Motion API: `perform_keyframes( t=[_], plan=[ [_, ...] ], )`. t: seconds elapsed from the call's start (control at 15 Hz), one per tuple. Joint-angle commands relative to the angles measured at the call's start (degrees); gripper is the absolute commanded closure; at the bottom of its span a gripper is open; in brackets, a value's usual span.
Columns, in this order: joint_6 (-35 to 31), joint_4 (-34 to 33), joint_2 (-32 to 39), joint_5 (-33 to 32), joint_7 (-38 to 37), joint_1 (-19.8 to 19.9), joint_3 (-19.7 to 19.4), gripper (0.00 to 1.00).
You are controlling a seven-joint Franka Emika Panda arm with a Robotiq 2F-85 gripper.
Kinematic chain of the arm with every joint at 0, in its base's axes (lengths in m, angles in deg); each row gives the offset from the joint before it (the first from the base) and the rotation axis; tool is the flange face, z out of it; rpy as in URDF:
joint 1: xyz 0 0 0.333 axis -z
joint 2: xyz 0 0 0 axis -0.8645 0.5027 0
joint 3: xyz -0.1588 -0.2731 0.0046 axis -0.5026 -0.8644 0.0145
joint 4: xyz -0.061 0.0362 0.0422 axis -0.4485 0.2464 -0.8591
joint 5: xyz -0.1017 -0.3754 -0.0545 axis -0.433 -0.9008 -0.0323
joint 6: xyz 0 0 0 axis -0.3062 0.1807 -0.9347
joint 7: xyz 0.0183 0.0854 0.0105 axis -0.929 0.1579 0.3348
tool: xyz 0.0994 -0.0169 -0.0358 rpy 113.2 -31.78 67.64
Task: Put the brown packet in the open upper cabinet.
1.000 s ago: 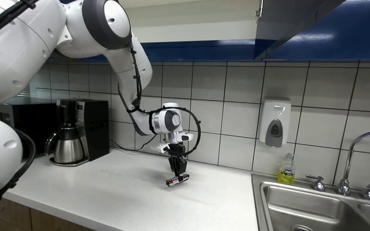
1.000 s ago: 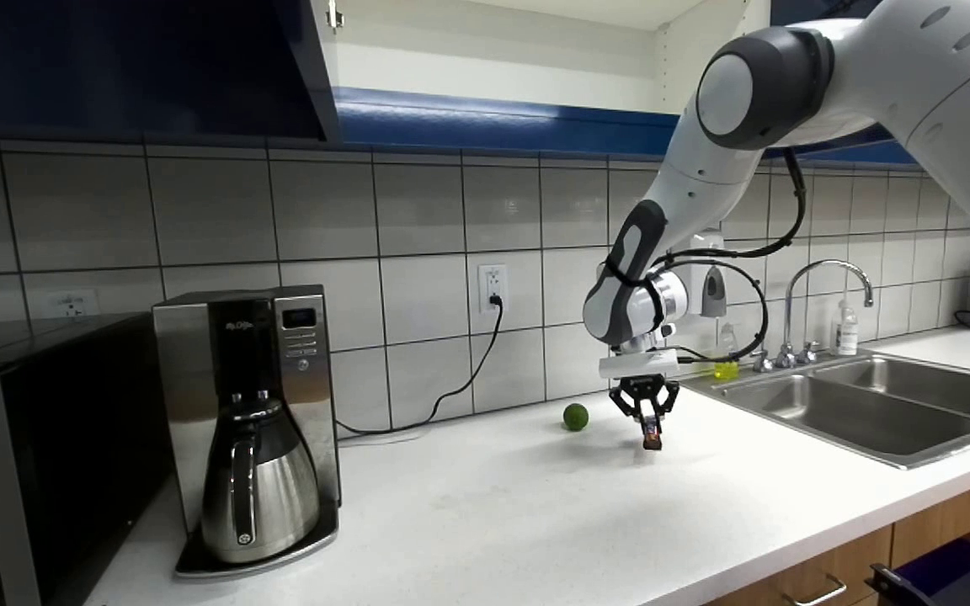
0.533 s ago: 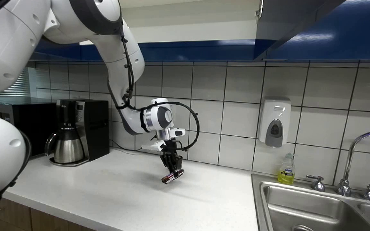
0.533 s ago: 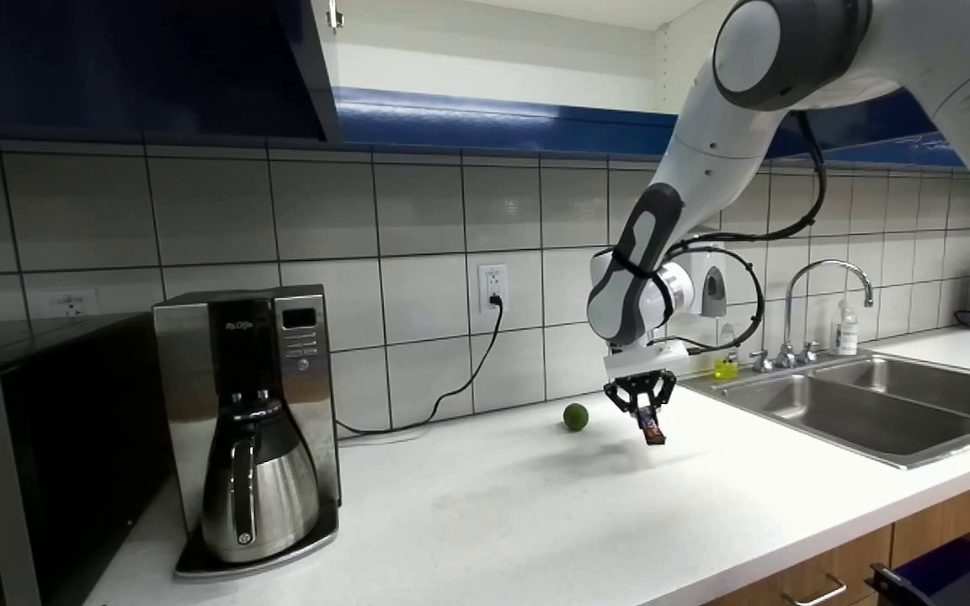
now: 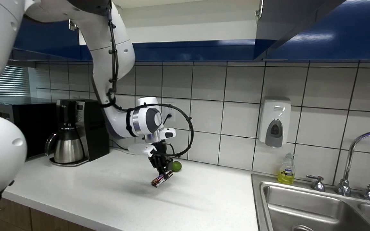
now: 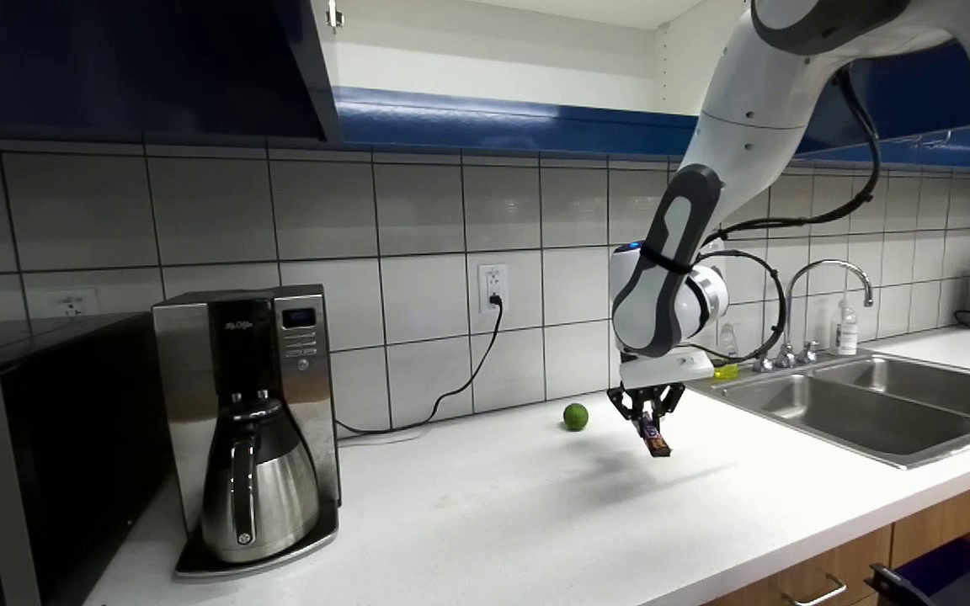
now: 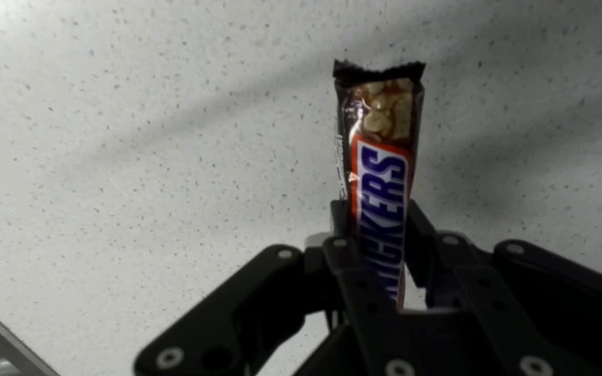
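Note:
The brown packet is a Snickers bar (image 7: 382,156), held between the fingers of my gripper (image 7: 375,224) in the wrist view. Its far end sticks out past the fingertips, and its near end is partly hidden by the gripper. In both exterior views the gripper (image 5: 165,172) (image 6: 647,421) points down, shut on the packet (image 5: 161,179) (image 6: 656,442). The packet is tilted, its outer end lower, and appears a little above the counter. The open upper cabinet (image 5: 191,27) (image 6: 493,63) shows its white interior above a blue bottom edge, well above the gripper; the arm crosses in front of part of it.
A green ball (image 5: 176,166) (image 6: 575,417) lies on the counter near the wall. An open cabinet door (image 5: 287,29) juts out. A coffee maker (image 6: 249,421), a microwave (image 6: 55,454), a sink (image 5: 300,205) and a soap bottle (image 5: 286,170) stand around the counter.
The gripper and packet have moved back from the wall, leftward in an exterior view, and tilted. The upper arm has shifted back and the elbow has risen. The green ball is now uncovered there.

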Motion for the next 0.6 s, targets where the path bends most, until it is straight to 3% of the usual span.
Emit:
perform_keyframes(
  t=[0.0,0.27,0.53],
  plan=[
    [-3.0,8.6,-8.0,-2.9,1.0,-1.9,-1.8,0.93],
    [-2.8,14.3,-16.0,-6.3,-0.2,-2.0,-1.5,0.93],
    [-1.3,18.8,-25.5,-8.5,-0.8,1.3,1.9,0.93]
  ],
)
